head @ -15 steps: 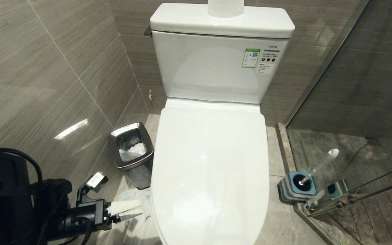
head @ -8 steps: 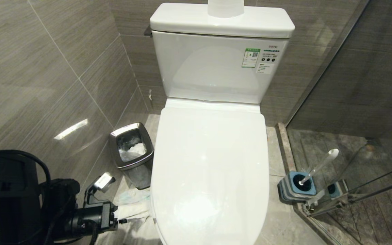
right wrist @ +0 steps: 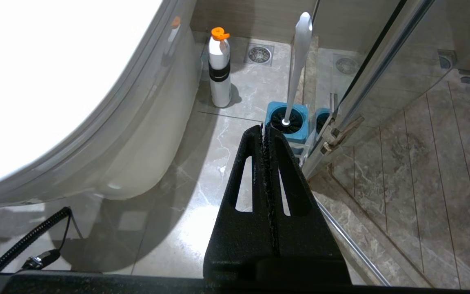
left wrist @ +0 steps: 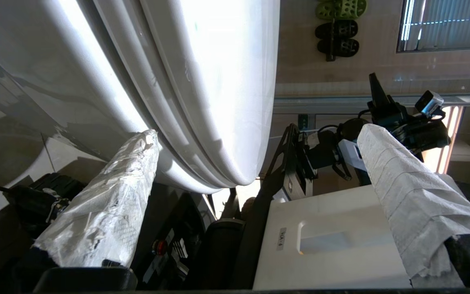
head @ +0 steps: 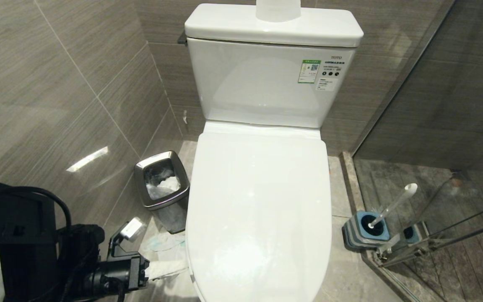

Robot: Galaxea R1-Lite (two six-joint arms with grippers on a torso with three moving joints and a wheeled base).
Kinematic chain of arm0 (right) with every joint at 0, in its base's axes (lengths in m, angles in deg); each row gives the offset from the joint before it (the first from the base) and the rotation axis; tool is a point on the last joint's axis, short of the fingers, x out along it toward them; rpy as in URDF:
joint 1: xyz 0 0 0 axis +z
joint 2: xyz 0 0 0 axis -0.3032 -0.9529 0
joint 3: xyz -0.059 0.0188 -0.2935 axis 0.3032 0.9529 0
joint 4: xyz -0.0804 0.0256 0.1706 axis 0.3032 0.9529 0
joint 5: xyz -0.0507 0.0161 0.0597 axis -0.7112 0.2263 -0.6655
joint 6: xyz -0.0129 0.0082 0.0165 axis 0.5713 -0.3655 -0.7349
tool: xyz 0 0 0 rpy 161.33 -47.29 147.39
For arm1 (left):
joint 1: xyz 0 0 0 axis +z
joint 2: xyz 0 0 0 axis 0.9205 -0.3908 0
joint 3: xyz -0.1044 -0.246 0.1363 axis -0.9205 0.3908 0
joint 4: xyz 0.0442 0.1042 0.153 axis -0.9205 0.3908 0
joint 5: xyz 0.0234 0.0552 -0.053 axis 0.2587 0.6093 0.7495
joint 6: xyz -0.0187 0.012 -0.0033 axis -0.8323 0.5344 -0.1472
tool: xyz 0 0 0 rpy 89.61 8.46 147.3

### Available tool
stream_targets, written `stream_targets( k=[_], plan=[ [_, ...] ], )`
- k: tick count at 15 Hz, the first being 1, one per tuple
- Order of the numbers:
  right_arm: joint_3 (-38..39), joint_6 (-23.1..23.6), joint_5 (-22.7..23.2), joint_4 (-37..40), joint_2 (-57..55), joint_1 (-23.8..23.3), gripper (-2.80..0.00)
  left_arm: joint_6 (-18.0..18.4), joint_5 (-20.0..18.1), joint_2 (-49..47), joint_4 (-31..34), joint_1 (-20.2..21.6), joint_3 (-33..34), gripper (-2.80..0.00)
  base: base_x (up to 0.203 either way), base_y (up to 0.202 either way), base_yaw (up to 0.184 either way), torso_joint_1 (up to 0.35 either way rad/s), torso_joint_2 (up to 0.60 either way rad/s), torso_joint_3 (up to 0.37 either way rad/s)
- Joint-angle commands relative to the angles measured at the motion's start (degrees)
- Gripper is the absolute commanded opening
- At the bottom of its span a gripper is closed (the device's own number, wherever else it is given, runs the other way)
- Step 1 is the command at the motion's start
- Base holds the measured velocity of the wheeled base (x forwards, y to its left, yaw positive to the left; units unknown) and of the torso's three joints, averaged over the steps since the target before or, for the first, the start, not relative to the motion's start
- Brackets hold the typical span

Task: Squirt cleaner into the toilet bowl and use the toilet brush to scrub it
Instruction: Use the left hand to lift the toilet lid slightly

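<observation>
The white toilet bowl [head: 262,84] stands in the middle with its lid [head: 258,201] shut, so the basin is hidden. My left gripper [head: 168,268] sits low at the toilet's front left. It is open, with paper-wrapped fingers [left wrist: 104,204] set wide on either side of the lid's edge [left wrist: 218,122] and nothing held between them. The toilet brush [head: 394,203] leans in its blue-topped holder [head: 365,230] on the floor at the right. A white cleaner bottle [right wrist: 220,69] with an orange cap stands by the toilet's base. My right gripper [right wrist: 264,128] is shut and empty above the floor, short of the holder [right wrist: 287,122].
A steel waste bin [head: 162,184] stands left of the toilet, with crumpled paper [head: 162,243] on the floor before it. A glass shower partition [head: 434,126] closes off the right side. A tiled wall [head: 57,105] runs along the left. A white roll [head: 278,10] sits on the tank.
My left arm has shifted a little to the right and lower in the head view, bringing its open wrapped fingers closer to the toilet's front left edge. Nothing else has moved.
</observation>
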Motion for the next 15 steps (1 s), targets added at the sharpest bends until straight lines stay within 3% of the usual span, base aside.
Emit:
stream_targets(
  k=[1, 5, 9, 15],
  plan=[
    [0.1, 0.0, 0.0, 0.0, 0.0, 0.0, -2.80, 0.0, -0.4, -0.3, -0.5, -0.8, -0.1, 0.00, 0.000, 0.000, 0.000, 0.000, 0.00, 0.000],
    [0.1, 0.0, 0.0, 0.0, 0.0, 0.0, -2.80, 0.9, -0.3, -0.4, -0.5, -1.7, -0.3, 0.00, 0.000, 0.000, 0.000, 0.000, 0.00, 0.000],
    [0.1, 0.0, 0.0, 0.0, 0.0, 0.0, -2.80, 4.4, 1.8, -1.7, -0.5, -3.4, -0.3, 0.00, 0.000, 0.000, 0.000, 0.000, 0.00, 0.000],
    [0.1, 0.0, 0.0, 0.0, 0.0, 0.0, -2.80, 4.7, 4.2, -1.2, -0.5, -3.8, -0.4, 0.00, 0.000, 0.000, 0.000, 0.000, 0.00, 0.000]
  ],
)
